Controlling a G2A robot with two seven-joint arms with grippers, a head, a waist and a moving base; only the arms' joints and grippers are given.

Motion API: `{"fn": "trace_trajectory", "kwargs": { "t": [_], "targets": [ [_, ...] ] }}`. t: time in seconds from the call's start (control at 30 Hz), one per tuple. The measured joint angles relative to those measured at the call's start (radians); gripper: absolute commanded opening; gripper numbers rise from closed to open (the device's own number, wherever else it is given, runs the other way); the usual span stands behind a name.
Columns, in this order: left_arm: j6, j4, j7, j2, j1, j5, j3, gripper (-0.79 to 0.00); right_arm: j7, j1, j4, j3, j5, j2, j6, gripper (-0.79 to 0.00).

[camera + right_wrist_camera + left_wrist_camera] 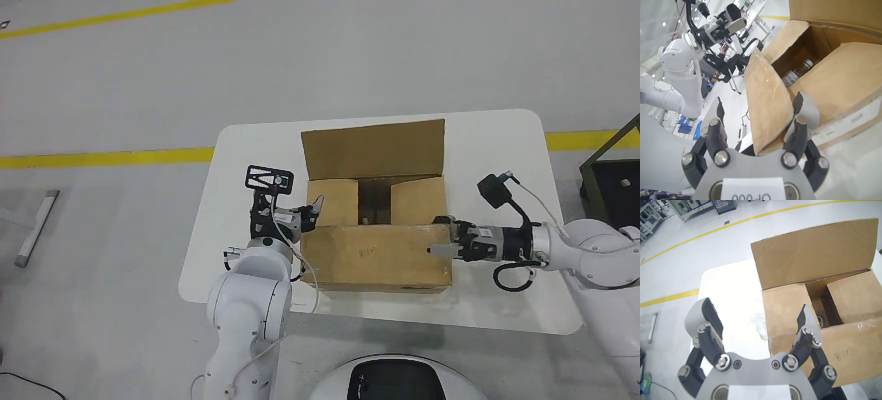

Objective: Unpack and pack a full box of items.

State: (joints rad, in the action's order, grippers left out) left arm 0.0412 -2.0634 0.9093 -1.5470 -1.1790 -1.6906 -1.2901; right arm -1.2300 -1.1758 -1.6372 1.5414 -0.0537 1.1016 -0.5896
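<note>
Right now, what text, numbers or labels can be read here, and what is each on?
"75%", then blurred characters: label on the bottle in the box.
Handwritten marks on the box's near flap: not legible.
Tag on the right gripper: upside down, cut off, unreadable.
White sticker on the box's side: too small.

Grey floor [120,80], yellow lines [100,157], perhaps racks [649,219].

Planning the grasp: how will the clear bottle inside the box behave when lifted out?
The bottle looks smooth and round, so it is probably slippery and apt to roll. It lies tilted in the narrow opening between the inner flaps of the cardboard box, so it may snag coming out.
</note>
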Motion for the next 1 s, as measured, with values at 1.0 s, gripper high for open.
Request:
{"fn": "trace_trajectory", "kwargs": {
  "t": [1.0],
  "targets": [
    [0.091,-0.045,0.047,0.007,-0.023,0.05,0.007,0.0,0.165,-0.174,-0.267,-0.033,-0.026,-0.149,-0.166,-0.185]
  ]
}}
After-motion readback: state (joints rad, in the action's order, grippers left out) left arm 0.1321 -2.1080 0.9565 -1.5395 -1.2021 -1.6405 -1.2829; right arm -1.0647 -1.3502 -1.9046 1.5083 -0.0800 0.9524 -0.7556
